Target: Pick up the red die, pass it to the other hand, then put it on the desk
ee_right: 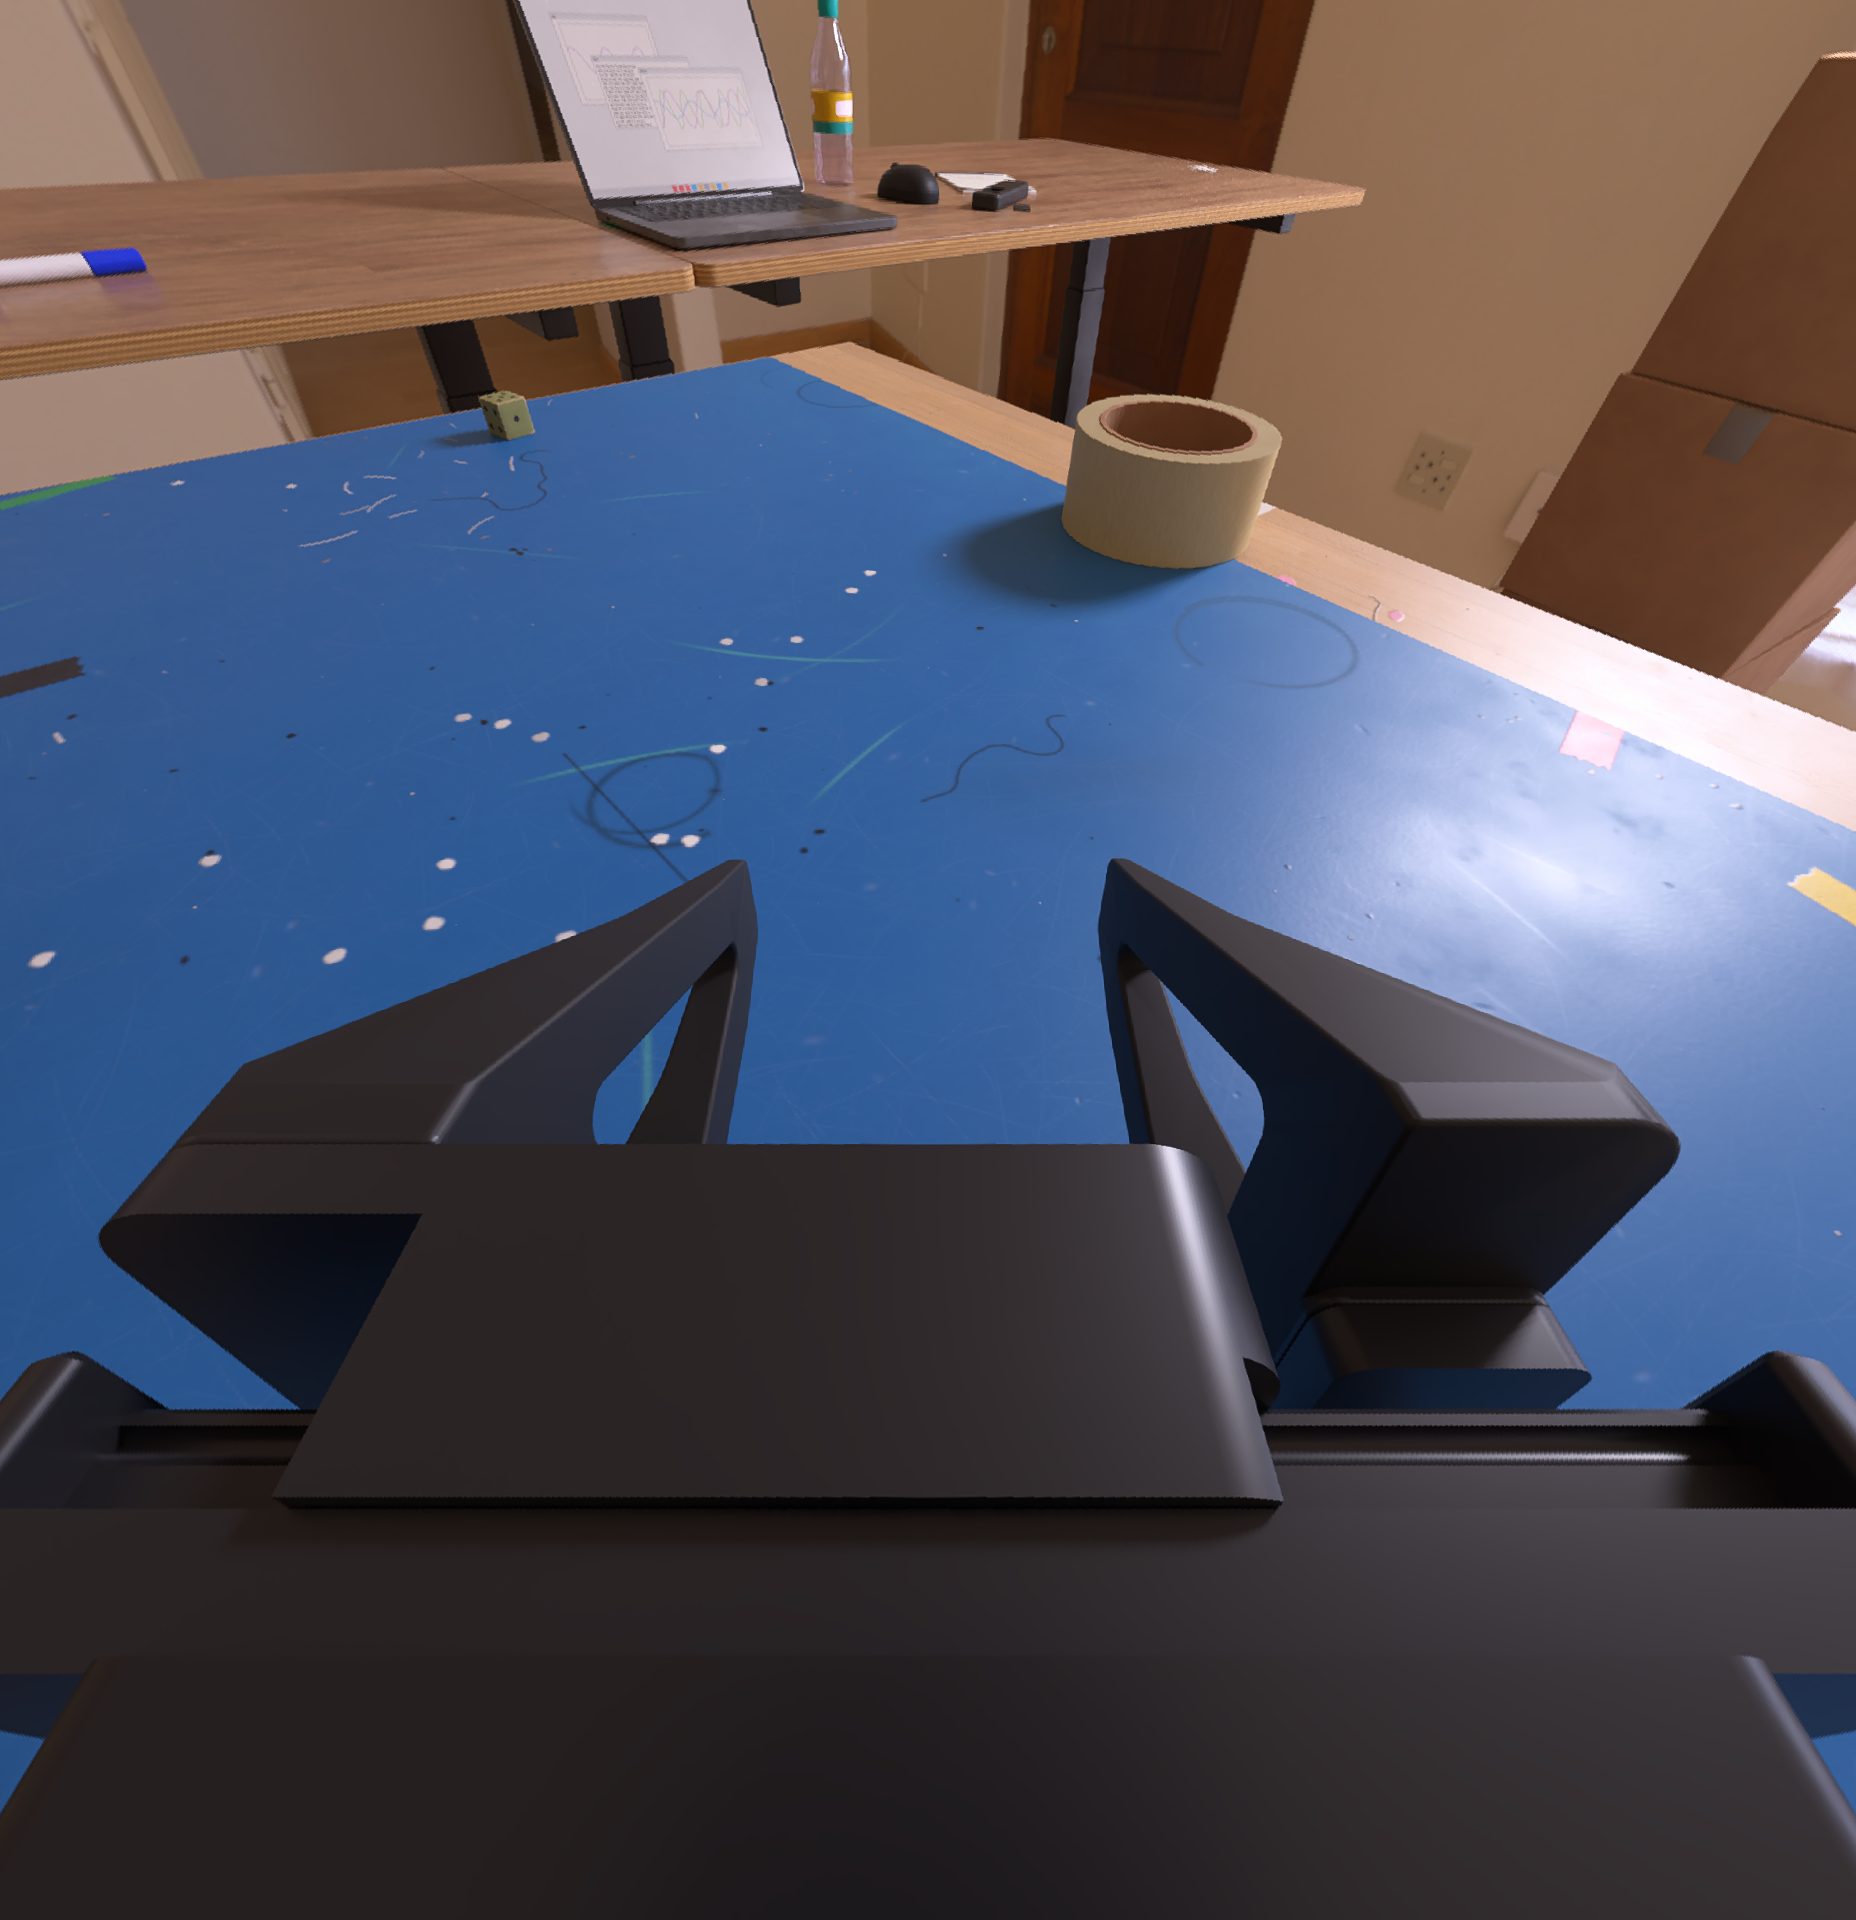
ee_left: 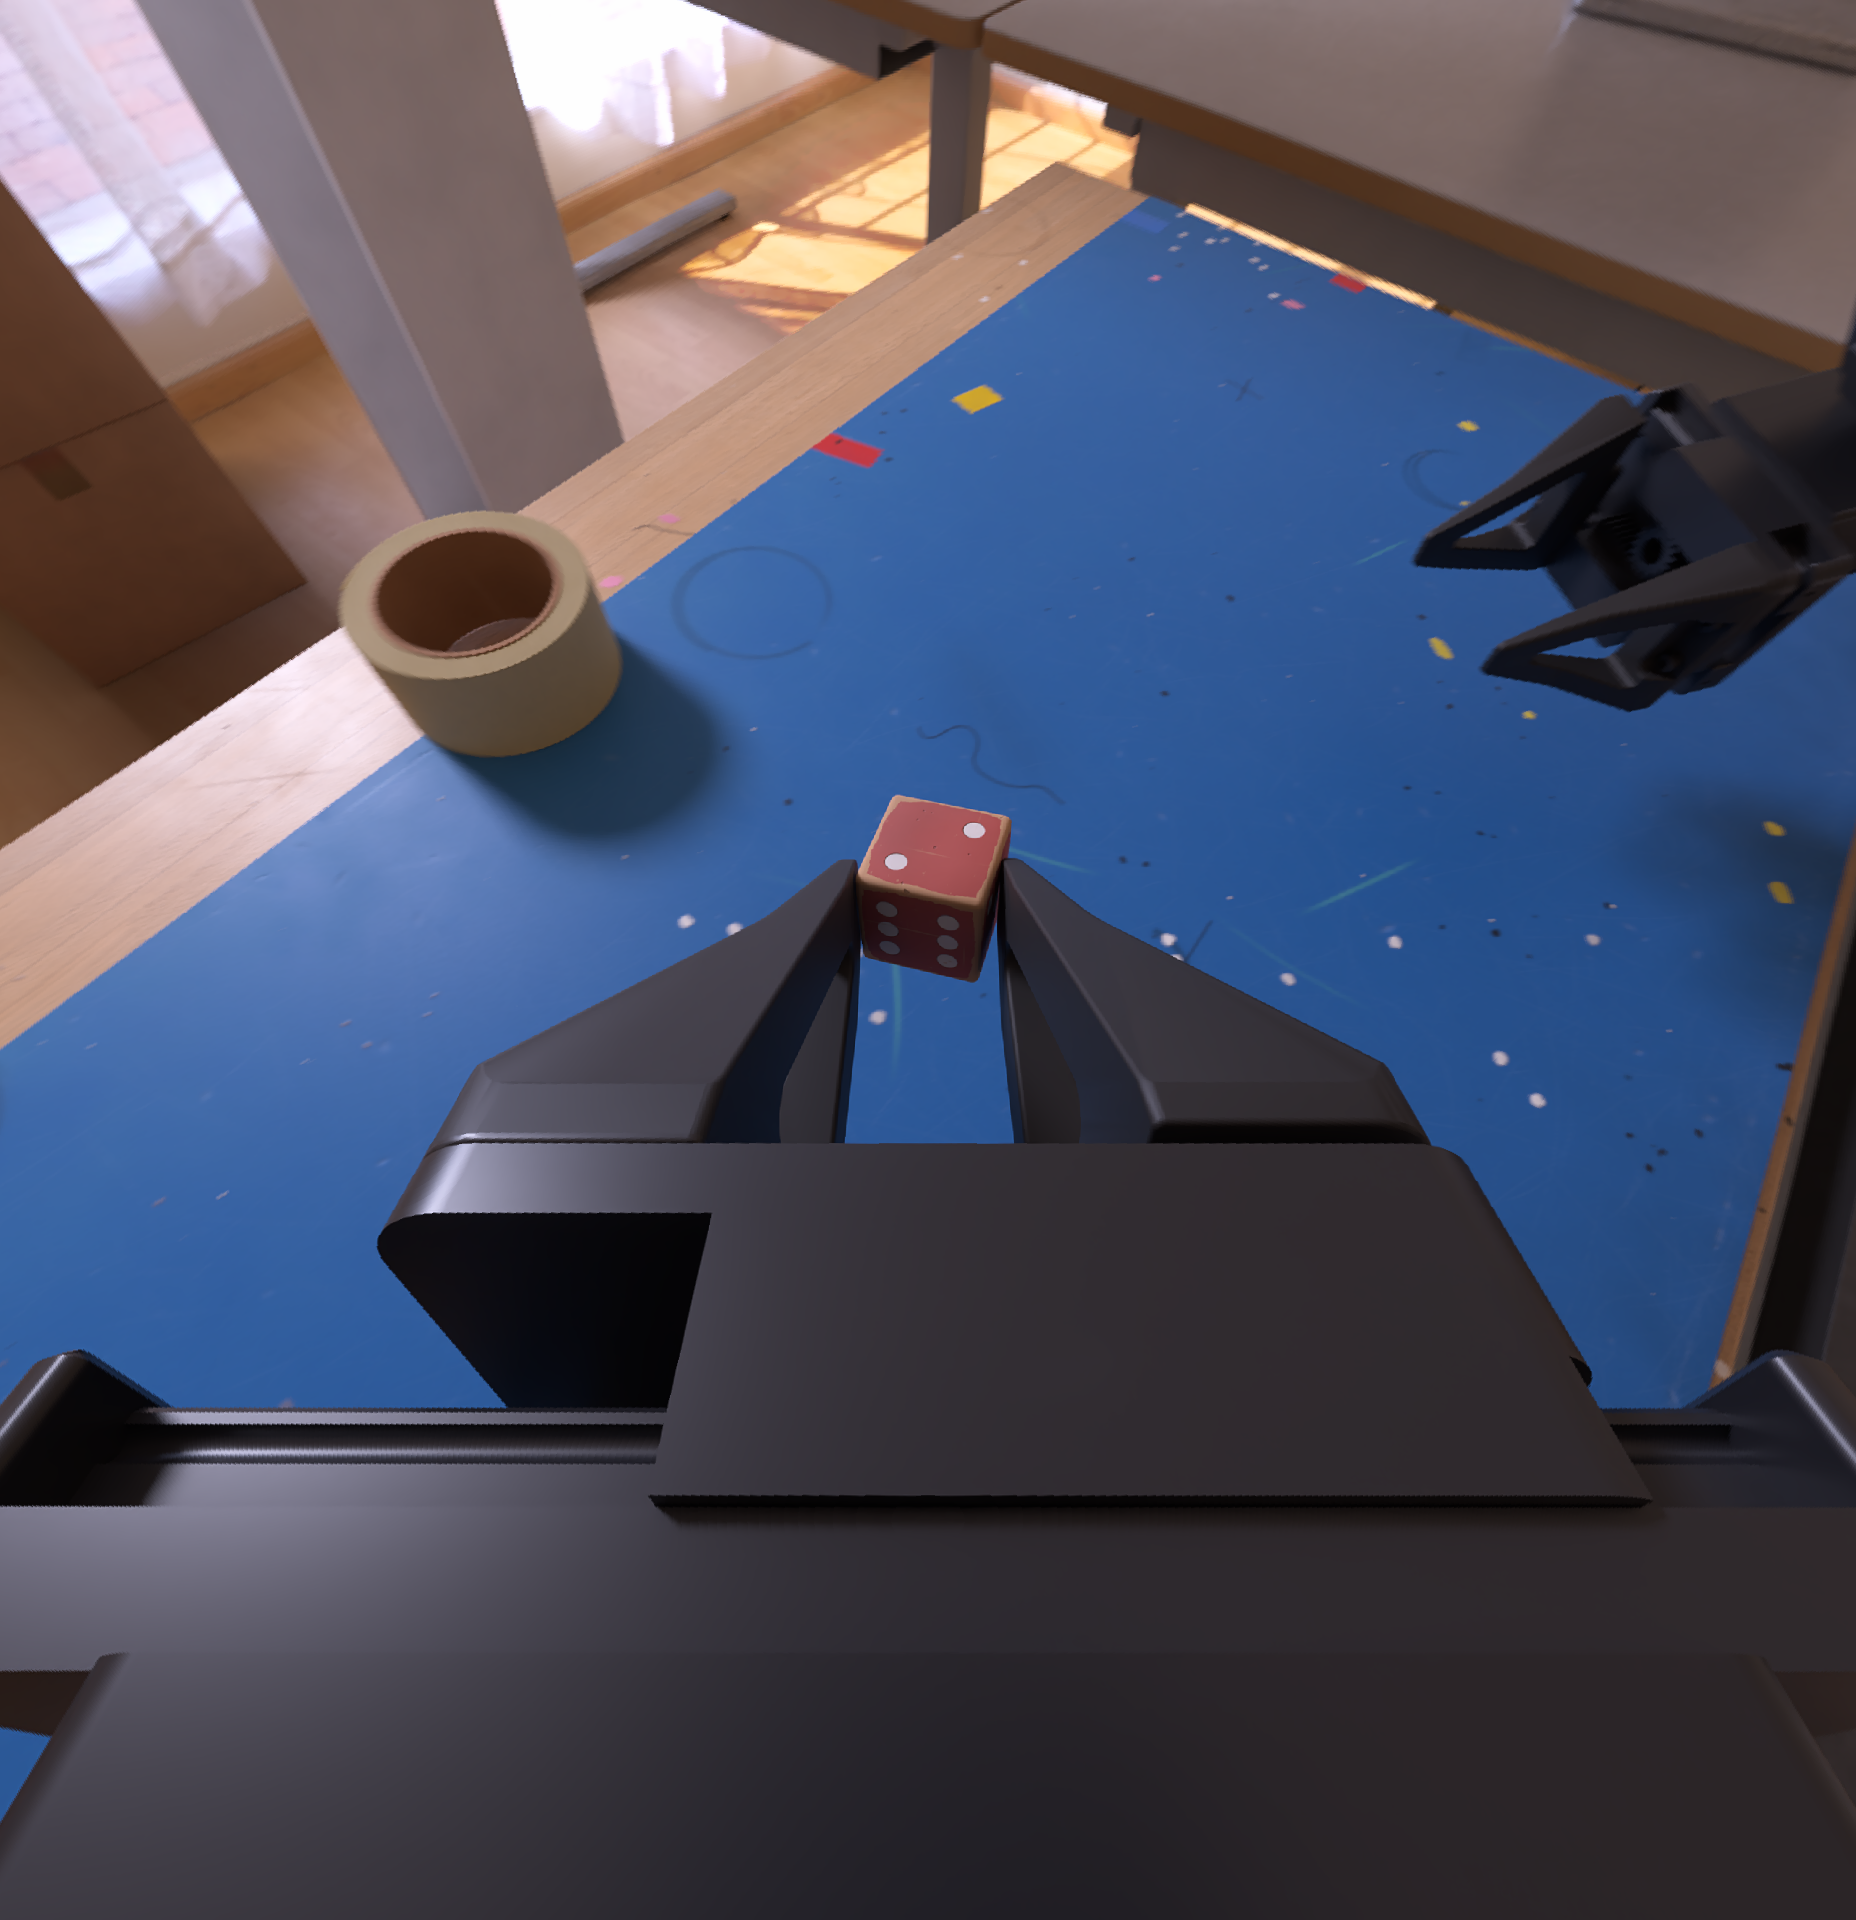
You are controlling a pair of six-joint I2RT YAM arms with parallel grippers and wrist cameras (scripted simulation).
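Observation:
In the left wrist view my left gripper [ee_left: 932, 883] is shut on the red die [ee_left: 934, 883], which has white pips and tan edges; both fingertips press its sides and it hangs above the blue desk mat [ee_left: 1215, 623]. My right gripper shows far right in that view [ee_left: 1464, 613], open and empty, above the mat and apart from the die. In the right wrist view the right gripper [ee_right: 926, 873] is open with nothing between its fingers, over the mat [ee_right: 903, 623]. The red die is not in that view.
A roll of tan tape stands at the mat's edge [ee_left: 482, 629], also in the right wrist view [ee_right: 1168, 478]. A small green die [ee_right: 506, 414] sits at the far edge. Wooden desks with a laptop [ee_right: 685, 125] and cardboard boxes [ee_right: 1755, 416] stand beyond.

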